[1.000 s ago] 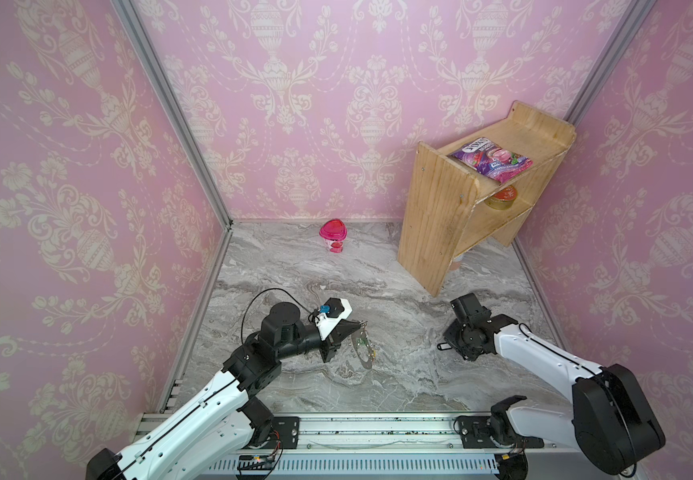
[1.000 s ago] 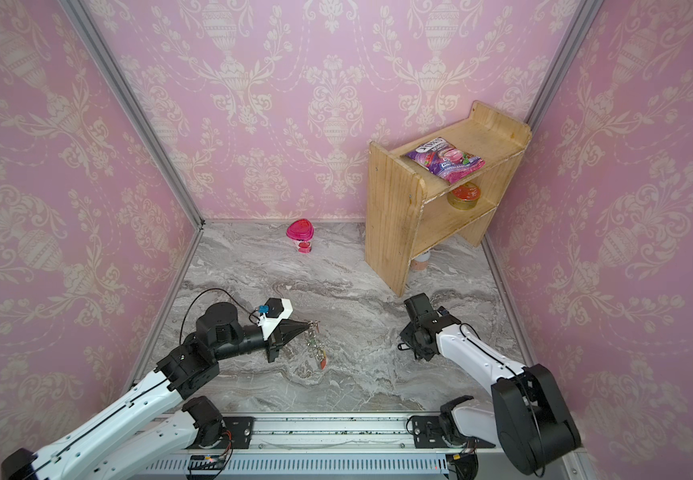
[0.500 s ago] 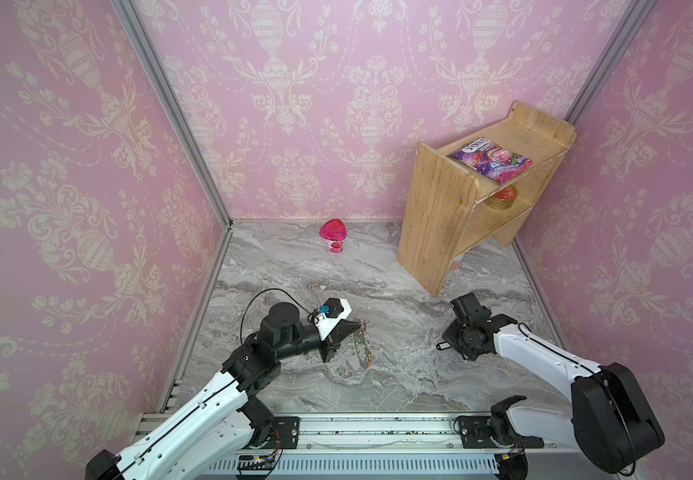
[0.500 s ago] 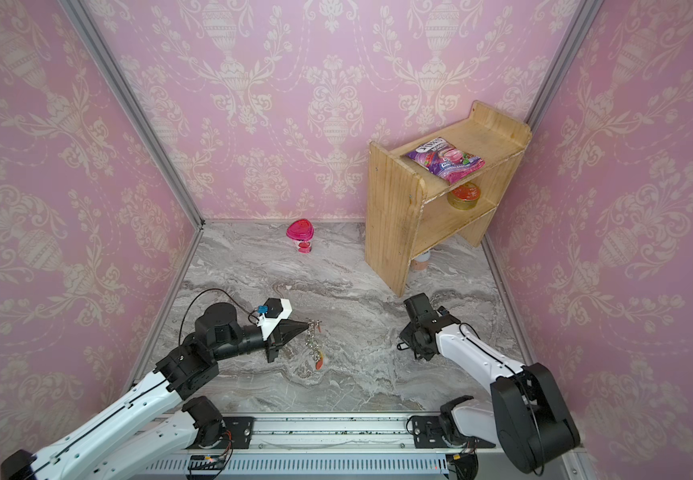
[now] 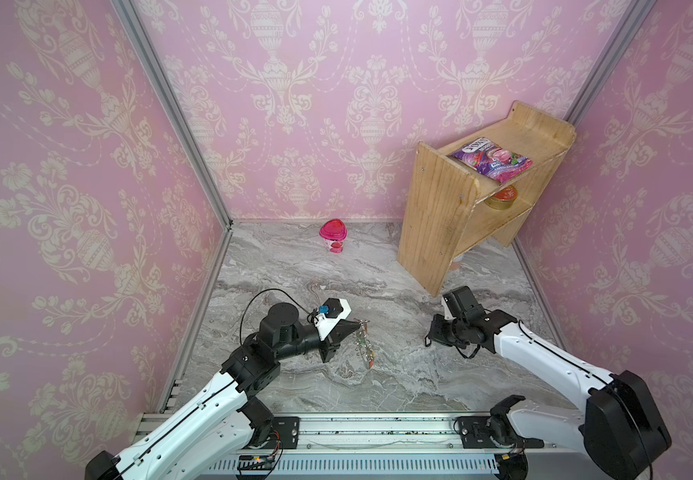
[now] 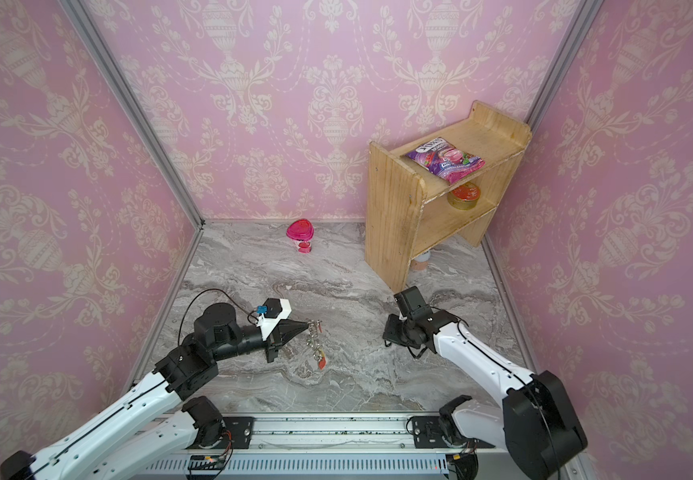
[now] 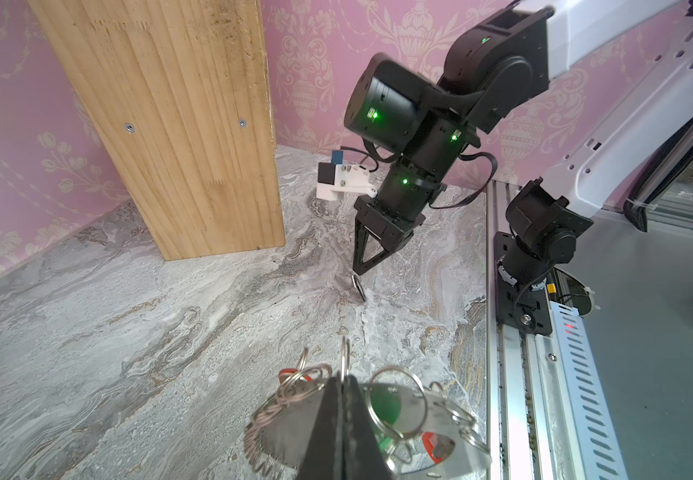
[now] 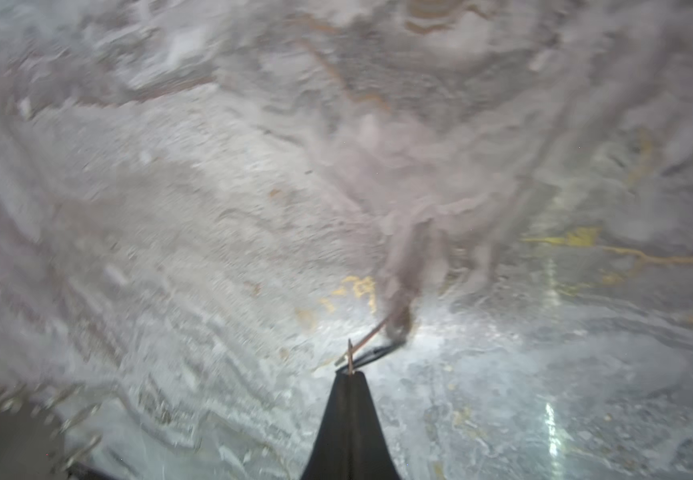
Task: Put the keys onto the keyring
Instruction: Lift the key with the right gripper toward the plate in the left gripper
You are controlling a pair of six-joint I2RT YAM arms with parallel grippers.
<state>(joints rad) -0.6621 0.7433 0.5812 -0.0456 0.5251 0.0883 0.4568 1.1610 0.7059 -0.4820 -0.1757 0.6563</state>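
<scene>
Two grippers are closed. The left gripper [image 5: 360,323] pinches a ring of the flat grey crescent-shaped metal keyring [image 7: 440,409], hanging well clear of the tall wooden shelf [image 5: 440,216]. The right gripper [image 7: 357,272], nearer that shelf, seemingly nips the small silver keys [image 7: 360,287]. Lift them gently and keep the ring steady.

**Camera layout.** Both top views are looking steeply down over the rail [image 5: 378,432] at frame bottom, sharing the whole table [image 5: 399,374]. The left wrist view is facing the right arm [image 7: 503,70]; the right wrist view is pressing close to the table.

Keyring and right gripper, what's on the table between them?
Nothing: bare table lies between the keyring and the right gripper, in both top views. The left wrist view shows only the keys at that gripper's tips.
</scene>
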